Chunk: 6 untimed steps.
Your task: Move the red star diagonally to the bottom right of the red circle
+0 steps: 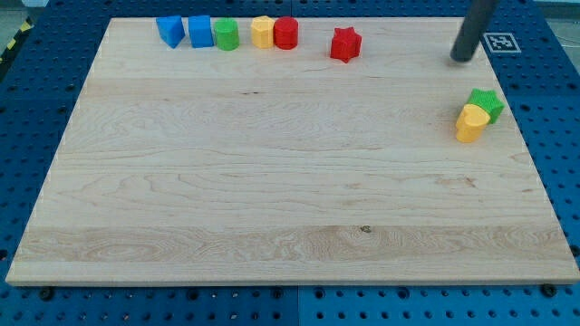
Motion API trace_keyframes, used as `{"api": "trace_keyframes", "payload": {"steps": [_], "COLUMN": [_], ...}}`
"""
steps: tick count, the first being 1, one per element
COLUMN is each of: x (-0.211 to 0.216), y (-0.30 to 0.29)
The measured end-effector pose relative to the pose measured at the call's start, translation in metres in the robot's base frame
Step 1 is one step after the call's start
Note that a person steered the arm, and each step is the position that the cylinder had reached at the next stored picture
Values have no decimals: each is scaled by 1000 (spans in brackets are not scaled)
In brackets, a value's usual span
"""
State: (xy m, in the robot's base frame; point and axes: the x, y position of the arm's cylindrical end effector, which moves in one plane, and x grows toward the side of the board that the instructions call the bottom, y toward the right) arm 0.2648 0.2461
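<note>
Behind yellow block [470,123], green star [488,102], partly hidden.

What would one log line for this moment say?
my tip: right of red star, apart | red circle: left of star | star not yet moved

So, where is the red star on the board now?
The red star lies near the view's top edge of the board, right of centre, just right of the red circle and apart from it, with my tip farther right.
</note>
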Motion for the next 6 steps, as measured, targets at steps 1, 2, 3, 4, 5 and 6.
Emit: {"api": "trace_keyframes", "payload": {"steps": [1,2,3,4,5,6], "x": [-49,-68,-51,-9,23,16], "y": [-64,-145,-175,-161,-133,-159]}}
